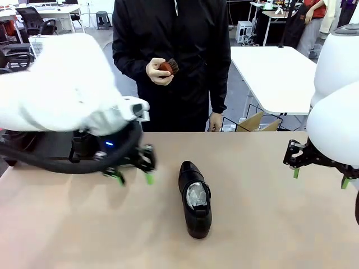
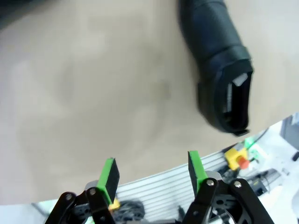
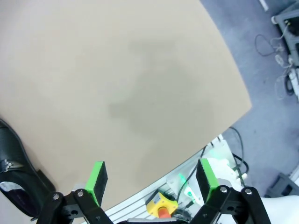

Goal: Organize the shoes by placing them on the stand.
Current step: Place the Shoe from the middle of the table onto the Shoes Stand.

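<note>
One glossy black shoe [image 1: 195, 200] lies on the tan surface [image 1: 263, 224] a little toward the near edge of its middle, lengthwise from far to near, with white paper stuffed in its opening. Nothing touches it.

The left gripper [image 1: 133, 178] hangs well above the surface to the left of the shoe, between it and the left edge, close beside it but apart. Its green-padded fingers [image 1: 149, 178] stand parted with nothing between them. In the left wrist view the left gripper [image 2: 152, 173] shows the same gap over bare surface, and the shoe [image 2: 219, 79] lies well beyond the fingertips, toward the upper right of that picture, blurred.

The right gripper [image 1: 320, 177] hovers near the right edge of the surface, well apart from the shoe. Its fingers [image 1: 295, 173] are spread wide and hold nothing. In the right wrist view the right gripper [image 3: 152, 179] looks down on bare surface near its edge, with the shoe [image 3: 18, 172] partly in view at the lower left, clear of the fingers.

Beyond the far edge stands a person in a dark jacket. One hand [image 1: 159, 71] is raised at chest height and holds a small reddish-brown brush [image 1: 168, 67]; the other hand [image 1: 215, 121] hangs down by the far edge of the surface.
</note>
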Tool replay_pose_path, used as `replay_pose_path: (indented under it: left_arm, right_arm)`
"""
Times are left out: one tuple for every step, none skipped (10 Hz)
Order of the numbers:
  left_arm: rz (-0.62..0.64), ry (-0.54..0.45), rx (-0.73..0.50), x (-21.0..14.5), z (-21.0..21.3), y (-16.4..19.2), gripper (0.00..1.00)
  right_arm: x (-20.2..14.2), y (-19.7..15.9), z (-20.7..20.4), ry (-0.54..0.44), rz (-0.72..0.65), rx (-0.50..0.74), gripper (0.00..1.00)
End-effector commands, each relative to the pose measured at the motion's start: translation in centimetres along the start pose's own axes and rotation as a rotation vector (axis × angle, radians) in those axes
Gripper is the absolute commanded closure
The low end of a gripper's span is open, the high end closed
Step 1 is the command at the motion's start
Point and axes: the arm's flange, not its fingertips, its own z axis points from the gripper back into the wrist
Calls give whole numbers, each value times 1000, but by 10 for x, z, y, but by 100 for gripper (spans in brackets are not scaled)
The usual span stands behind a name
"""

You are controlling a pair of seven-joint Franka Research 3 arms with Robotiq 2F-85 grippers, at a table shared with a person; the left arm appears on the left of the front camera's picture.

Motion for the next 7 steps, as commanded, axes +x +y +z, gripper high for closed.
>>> replay_pose_path:
  left_arm:
    - [64,16,-47,19,-23,-24,23]
    - [90,-32,-39,22,-33,-33,23]
    - [101,-64,-52,22,-30,-45,23]
    - [70,-86,-9,27,-20,-42,23]
    - [67,-16,-47,18,-40,-44,23]
    - [69,-43,-47,24,-34,-44,23]
    - [60,-62,-26,12,-38,-53,23]
  right_arm:
    - [5,-2,3,-2,14,-2,0]
    - [5,-2,3,-2,14,-2,0]
    - [5,-2,3,-2,14,-2,0]
    - [5,-2,3,-2,14,-2,0]
    - [5,-2,3,-2,14,-2,0]
    - [5,-2,3,-2,14,-2,0]
    - [5,-2,3,-2,14,-2,0]
